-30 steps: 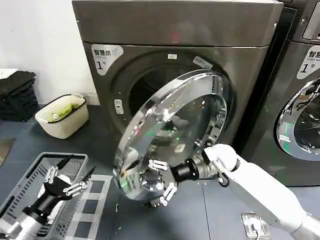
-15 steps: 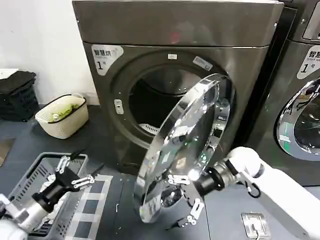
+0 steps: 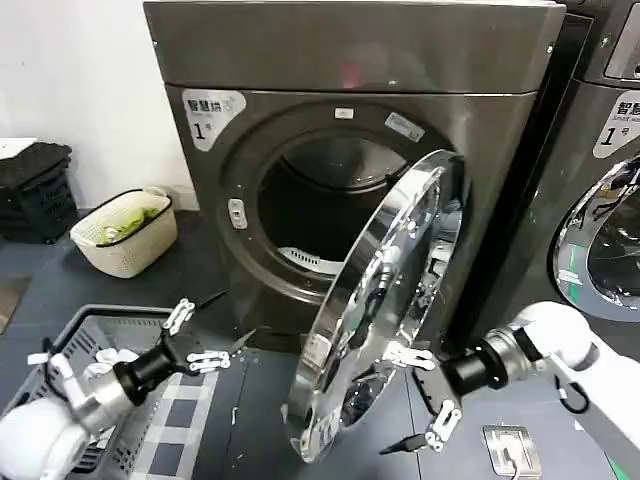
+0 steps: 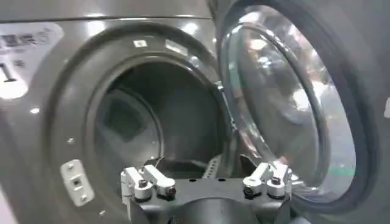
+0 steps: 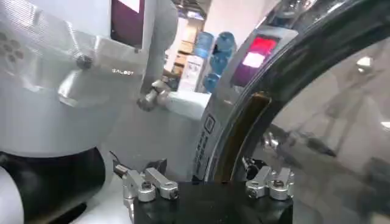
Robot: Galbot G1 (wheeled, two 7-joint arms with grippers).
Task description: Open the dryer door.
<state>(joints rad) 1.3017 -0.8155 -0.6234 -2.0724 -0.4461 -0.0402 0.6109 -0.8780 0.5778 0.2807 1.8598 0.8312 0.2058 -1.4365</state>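
Note:
The dryer door (image 3: pixel 385 290), chrome-rimmed with dark glass, stands swung far out from the drum opening (image 3: pixel 310 220), almost edge-on in the head view. My right gripper (image 3: pixel 392 400) is open at the door's lower outer edge. In the right wrist view the door rim (image 5: pixel 244 109) runs up between the spread fingers of that gripper (image 5: pixel 207 179). My left gripper (image 3: pixel 228 320) hangs open and empty low in front of the dryer, left of the door. In its wrist view this gripper (image 4: pixel 207 173) faces the dark drum, with the door's inner side (image 4: pixel 286 103) beside it.
A grey laundry basket (image 3: pixel 60 370) sits on the floor under my left arm. A cream basket (image 3: pixel 125 230) and a black crate (image 3: pixel 35 190) stand by the wall. A second machine (image 3: pixel 600 220) is close on the right. A metal floor plate (image 3: pixel 510 445) lies below my right arm.
The door has swung farther out and to the right, with my right gripper moving right alongside its lower edge. My left gripper has moved forward and right toward the dryer front.

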